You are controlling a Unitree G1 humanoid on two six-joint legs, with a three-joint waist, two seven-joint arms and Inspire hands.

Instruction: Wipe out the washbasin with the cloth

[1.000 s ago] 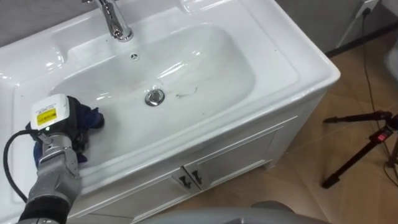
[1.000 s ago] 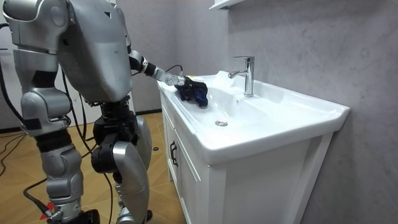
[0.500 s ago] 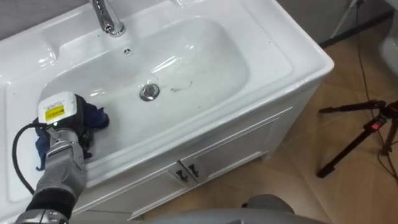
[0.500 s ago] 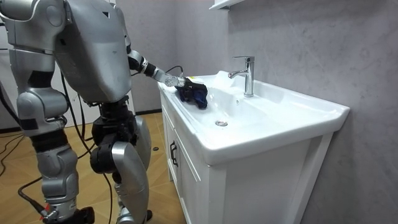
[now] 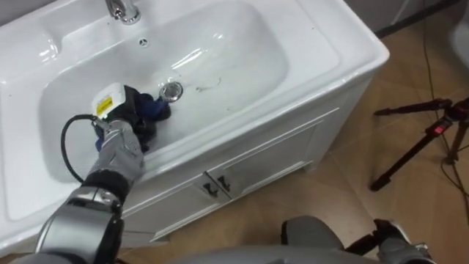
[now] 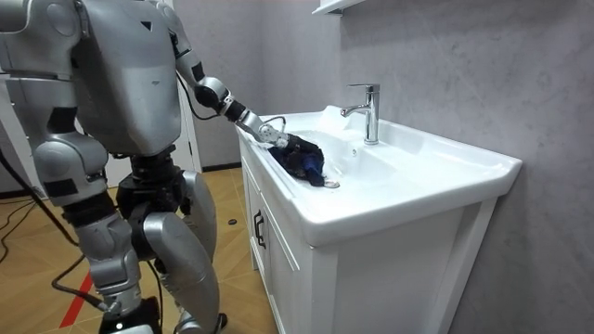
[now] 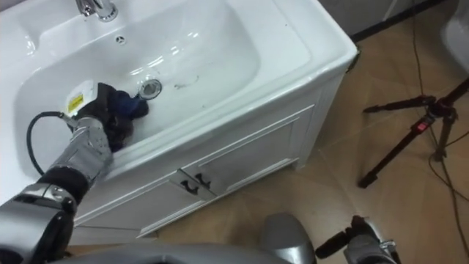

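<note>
We see the white ceramic basin (image 5: 322, 37) set in its white two-door cabinet (image 5: 264, 154). In its bowl lies the crumpled dark blue cloth (image 5: 152, 110). The robot stands at the front of the cabinet, and its left hand (image 5: 123, 126) reaches over the near rim and down into the bowl. The fingers (image 5: 138, 123) are curled down into the cloth, clamped on its nearer folds, while the rest bunches out beyond the fingertips against the sloping bottom.

Just past the fingertips, touching or nearly touching the far edge of the cloth, sits the round chrome drain plug (image 5: 171, 90). A little farther out in the same direction we make out thin dark streaks (image 5: 205, 86) on the white glaze. Well beyond the fingers, at the back wall, are the small overflow hole (image 5: 143, 42) and, above it on the ledge, the foot of the chrome tap (image 5: 121, 9).

Behind the fingers, on the white tag at the hand's back, is a yellow label (image 5: 103, 105); its print is too small for us to read.

Below the hand, the cabinet doors carry two small dark handles (image 5: 212, 188). Far off to the thumb side, a black tripod (image 5: 425, 139) with a red clamp stands on the wood-patterned floor (image 5: 344, 198).

The right hand (image 5: 396, 246) hangs low by the floor; how it is held we cannot tell.
</note>
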